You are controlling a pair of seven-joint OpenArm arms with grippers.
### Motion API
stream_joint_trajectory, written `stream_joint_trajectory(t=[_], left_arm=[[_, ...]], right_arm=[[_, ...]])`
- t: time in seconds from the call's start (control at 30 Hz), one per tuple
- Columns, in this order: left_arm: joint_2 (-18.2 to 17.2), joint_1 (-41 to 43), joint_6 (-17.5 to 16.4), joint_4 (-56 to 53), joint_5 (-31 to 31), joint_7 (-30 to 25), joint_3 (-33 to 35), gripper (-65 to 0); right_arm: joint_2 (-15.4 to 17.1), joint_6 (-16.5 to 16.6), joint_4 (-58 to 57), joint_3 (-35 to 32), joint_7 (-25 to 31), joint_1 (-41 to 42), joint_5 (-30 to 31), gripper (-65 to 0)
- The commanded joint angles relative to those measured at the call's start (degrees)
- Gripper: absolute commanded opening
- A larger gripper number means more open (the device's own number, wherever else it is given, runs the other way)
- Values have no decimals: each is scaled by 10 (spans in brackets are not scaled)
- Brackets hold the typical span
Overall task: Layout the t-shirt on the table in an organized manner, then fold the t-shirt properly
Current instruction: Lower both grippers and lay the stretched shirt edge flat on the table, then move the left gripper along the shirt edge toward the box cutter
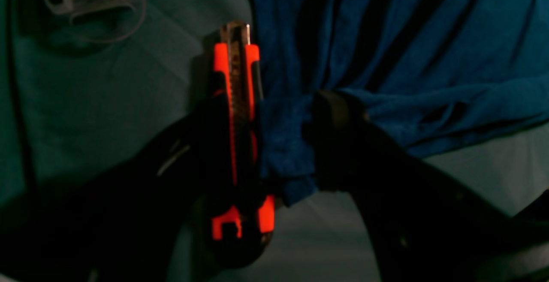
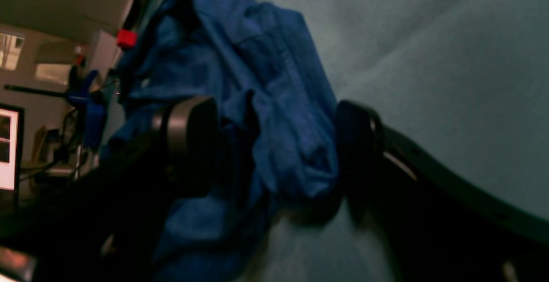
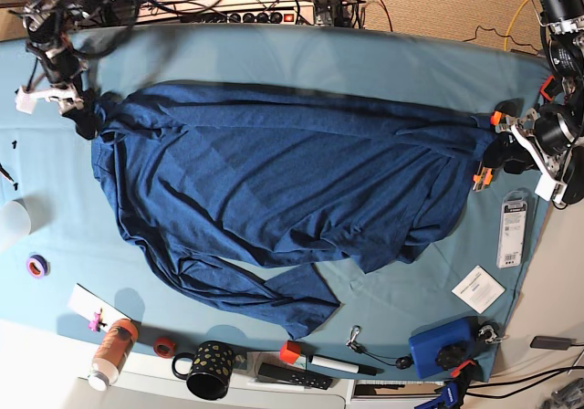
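The dark blue t-shirt (image 3: 274,181) lies spread across the teal table (image 3: 274,53), its far edge pulled straight between both arms. My left gripper (image 3: 506,149) is at its right end. In the left wrist view that gripper (image 1: 270,106) is part open around a bunched corner of the t-shirt (image 1: 407,37), with an orange utility knife (image 1: 233,115) between the fingers too. My right gripper (image 3: 78,108) is at the shirt's left end. In its wrist view the right gripper (image 2: 274,127) is open, and a fold of the t-shirt (image 2: 266,80) lies loose between the wide jaws.
A packaged tool (image 3: 513,231), a white card (image 3: 477,288) and a blue box (image 3: 441,348) sit at the right. Along the near edge are a spotted mug (image 3: 208,370), a bottle (image 3: 111,347) and a marker (image 3: 333,363). A tape roll (image 3: 36,265) lies at the left.
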Motion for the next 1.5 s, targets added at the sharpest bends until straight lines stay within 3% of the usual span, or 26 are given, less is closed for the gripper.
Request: stream_joint_trajectory(t=[0.0,0.63,0.73,0.83,0.87,0.93,1.13,1.2,1.47], left_arm=[[-12,-6,-2,9,-10,-12,-5,-336],[-12,-6,-2,9,-10,-12,-5,-336],[-11,-6,-2,9,-10,-12,-5,-336],[-11,-6,-2,9,-10,-12,-5,-336],[-11,-6,-2,9,-10,-11,-5,-336],[-11,-6,0,9,-11,-5,-5,-336],[-11,19,80,9,-28,0,-5,-309],[-7,34,80,9,-30,0,-5,-276],[33,94,80,9,-80,16,-5,-274]], right_arm=[[3,2,8,1,14,2,12,-230],[-9,-2,8,1,17,2,8,-233],[-9,0,8,1,17,2,8,-331],[-9,25,8,1,9,7,8,-595],[-9,26,8,1,5,8,8,-650],[-9,26,8,1,2,11,8,-650],[-8,26,8,1,-1,11,8,-650],[-8,26,8,1,-1,11,8,-650],[-8,26,8,1,-3,11,8,-650]])
